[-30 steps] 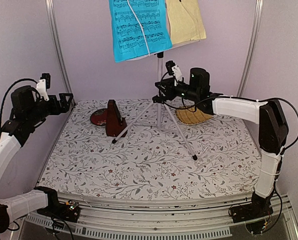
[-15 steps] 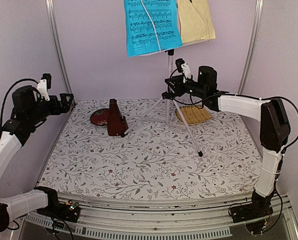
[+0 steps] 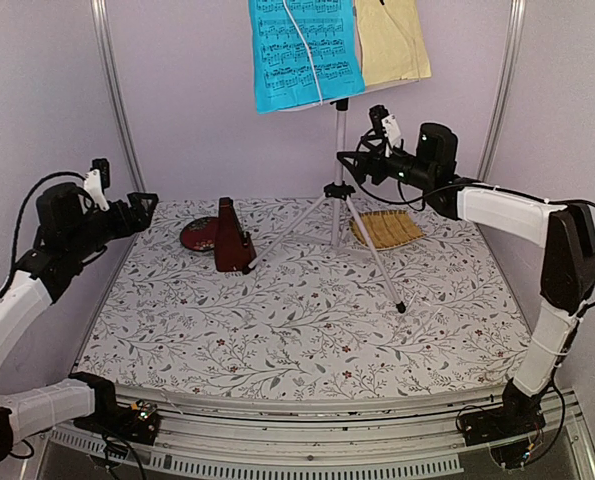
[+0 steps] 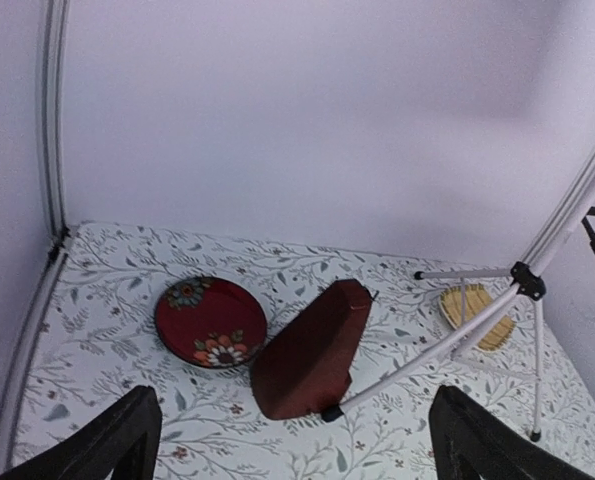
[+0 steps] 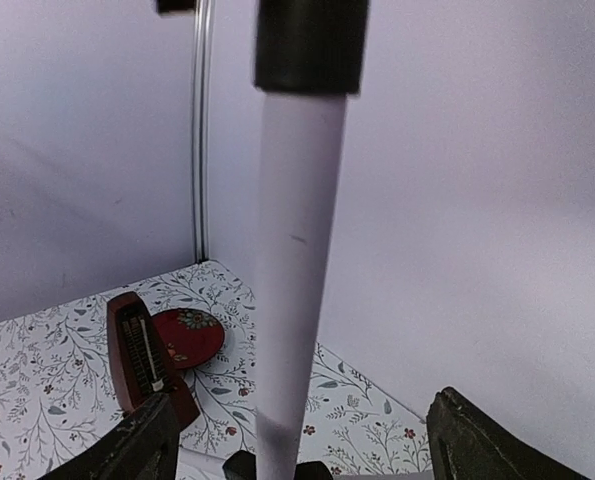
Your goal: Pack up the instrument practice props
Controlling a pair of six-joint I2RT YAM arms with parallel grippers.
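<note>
Worktop (image 3: 307, 345) w/ floral-print cloth, seen from above. Metal uprights (image 3: 116, 110) stand at both rear corners, pale lilac walls close three sides, and a ribbed rail (image 3: 277, 466) runs along the near edge.

Music stand (image 3: 339, 135) is upright at rear centre: slim silver tube, black hub, three splayed legs. Its front leg's foot reaches furthest toward the near edge, R of centre. The widest open stretch of cloth lies betw. that foot and the arm bases. Its L leg ends just beside metronome (image 3: 233, 240), a glossy red-brown pyramid, upright, L of centre.

Blue sheet (image 3: 305, 50), printed w/ notation, and pale-yellow sheet (image 3: 392, 40) hang side by side on the stand's desk, tops cut by the frame edge.

Red plate (image 3: 197, 234), round and flower-painted, lies flat just behind-L of the metronome. Woven yellow mat (image 3: 389, 228) lies flat at rear R, behind the stand's R leg.

Right end effector (image 3: 350, 164) sits level w/ the tube above the hub. In the wrist view its fingers (image 5: 147, 445) are spread wide, tube betw. them w/ a gap each side, not gripped.

Left end effector (image 3: 145, 203) hangs over the worktop's L edge, well apart from all props. Its fingers (image 4: 112, 445) are wide, nothing betw. them.
</note>
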